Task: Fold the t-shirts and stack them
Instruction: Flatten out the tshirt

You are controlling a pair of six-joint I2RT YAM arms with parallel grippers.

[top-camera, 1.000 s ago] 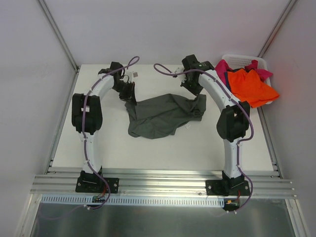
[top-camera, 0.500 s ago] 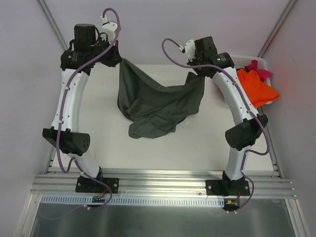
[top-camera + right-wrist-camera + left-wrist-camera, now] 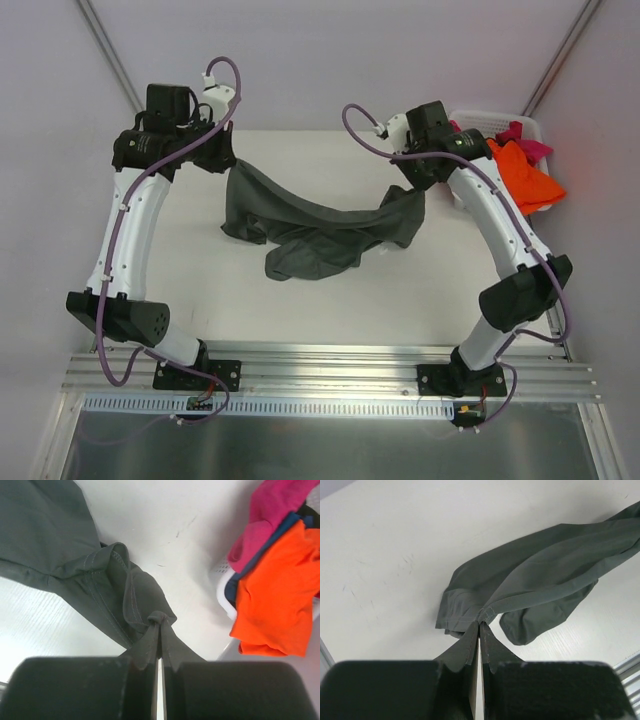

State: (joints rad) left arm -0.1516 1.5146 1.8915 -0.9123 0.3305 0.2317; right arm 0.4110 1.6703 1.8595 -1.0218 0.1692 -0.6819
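While both arms reach over the far half of the desk (image 3: 400, 300), a dark grey-olive t-shirt (image 3: 320, 228) hangs slung between them like a hammock. At the far left, the left gripper (image 3: 222, 160) is clamped on one end of the cloth; its wrist view shows the two dark fingers (image 3: 492, 650) pressed almost together, with a pinch of fabric bunched at their tips and only a thin pale slit between them. At the far right, the right gripper (image 3: 415, 182) is clamped on the other end in the same way, a small knot of stitched hem gathered just above its closed fingers (image 3: 172, 652). From each grip the t-shirt drops and spreads, and its middle sags onto the desk near the centre, where it lies in a crumpled, folded-over bunch toward the near side. One sleeve or edge trails out to the left under the left gripper, and a wider flap hangs below the right one. In the far right corner stands a white plastic basket (image 3: 478, 117), just beside the right arm. It holds the other clothes in a loose heap: an orange t-shirt (image 3: 522, 175) spills over the rim on the near side, a pink t-shirt (image 3: 520, 135) lies behind it toward the far side, and a strip of a dark blue t-shirt (image 3: 260, 555) shows between the two in the right wrist view. These three are well apart from the grey-olive one.
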